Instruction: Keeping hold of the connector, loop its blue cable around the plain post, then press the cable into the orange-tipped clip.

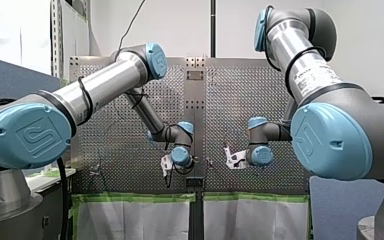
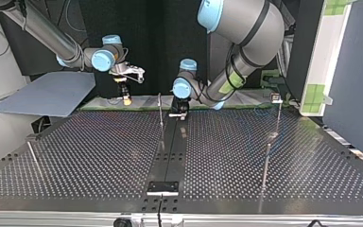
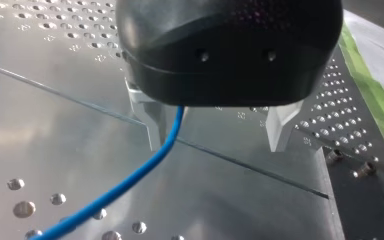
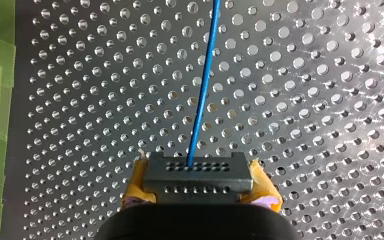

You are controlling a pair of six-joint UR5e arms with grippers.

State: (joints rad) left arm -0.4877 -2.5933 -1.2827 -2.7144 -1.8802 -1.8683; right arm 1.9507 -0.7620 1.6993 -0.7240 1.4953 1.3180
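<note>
In the right wrist view my right gripper (image 4: 200,187) is shut, yellow pads (image 4: 136,187) on both sides of a dark grey connector (image 4: 197,170). A blue cable (image 4: 204,85) leaves the connector and runs straight ahead over the perforated plate. In the left wrist view my left gripper (image 3: 215,145) stands open just above the plate; the blue cable (image 3: 130,180) passes between its metal fingers (image 3: 147,122), close to one, ungripped. The top view shows my right gripper (image 2: 127,99) at the far left and my left gripper (image 2: 179,113) by a thin plain post (image 2: 160,113).
More thin posts stand on the perforated table (image 2: 99,156): one (image 2: 266,163) at the top view's right, one with a small clip head (image 2: 276,98) behind it, one leaning rod (image 2: 34,158) at its left. A black plate (image 2: 162,187) sits near the front edge.
</note>
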